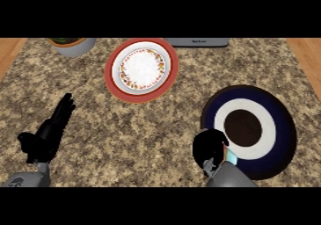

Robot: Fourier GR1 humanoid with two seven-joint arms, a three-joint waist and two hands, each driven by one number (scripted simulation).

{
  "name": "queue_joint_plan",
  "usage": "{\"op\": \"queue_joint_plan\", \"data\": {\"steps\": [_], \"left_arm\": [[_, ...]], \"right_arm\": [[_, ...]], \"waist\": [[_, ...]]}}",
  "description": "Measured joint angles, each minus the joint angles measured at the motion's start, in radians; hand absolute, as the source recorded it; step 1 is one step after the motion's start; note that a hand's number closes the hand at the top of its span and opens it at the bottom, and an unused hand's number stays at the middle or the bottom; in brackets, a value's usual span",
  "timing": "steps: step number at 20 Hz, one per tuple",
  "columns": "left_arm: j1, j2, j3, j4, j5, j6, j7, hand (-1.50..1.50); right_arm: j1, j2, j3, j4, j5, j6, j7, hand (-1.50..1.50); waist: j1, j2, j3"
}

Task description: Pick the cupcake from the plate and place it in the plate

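Cupcake [231, 156] sits in curled right hand [209, 150] by dark plate [286, 132]; left hand [49, 132] open.

Single view logged: head view. The camera sits above the near edge of the surface [156, 123] and looks steeply down, facing the far side. Range is close: the surface spans nearly the full width, with a wood strip [5, 55] past its left edge and another at far right. Forearms enter from the near edge, the left robot hand [49, 132] at left and the right robot hand [209, 151] at right. The far limit crops the pot [75, 45] and the grey appliance [200, 42]. The red-rimmed plate [111, 72] lies far centre and the dark blue plate [287, 132] near right. From this angle the right robot hand covers most of the cupcake [231, 156].
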Motion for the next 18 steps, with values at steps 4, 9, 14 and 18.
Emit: {"op": "queue_joint_plan", "data": {"steps": [4,9,14,18], "left_arm": [[-0.002,-0.018,0.005,-0.012,-0.019,0.007,0.007,0.00],[0.009,-0.014,0.022,-0.012,-0.013,0.002,0.012,0.00],[0.025,-0.013,0.034,-0.009,-0.010,0.008,0.008,0.00],[0.027,-0.010,0.035,-0.008,-0.008,-0.005,0.005,0.00]], "right_arm": [[-0.001,-0.011,-0.012,0.012,0.019,-0.042,-0.062,1.50],[0.057,0.020,-0.122,-0.045,0.024,-0.242,-0.011,1.50],[0.115,0.093,-0.289,-0.160,0.032,-0.571,0.098,1.50],[0.186,0.122,-0.267,-0.227,0.139,-0.806,0.154,1.50]], "waist": [[0.002,-0.005,-0.001],[-0.020,-0.003,0.002],[-0.052,-0.006,0.006],[-0.035,-0.002,0.004]]}}
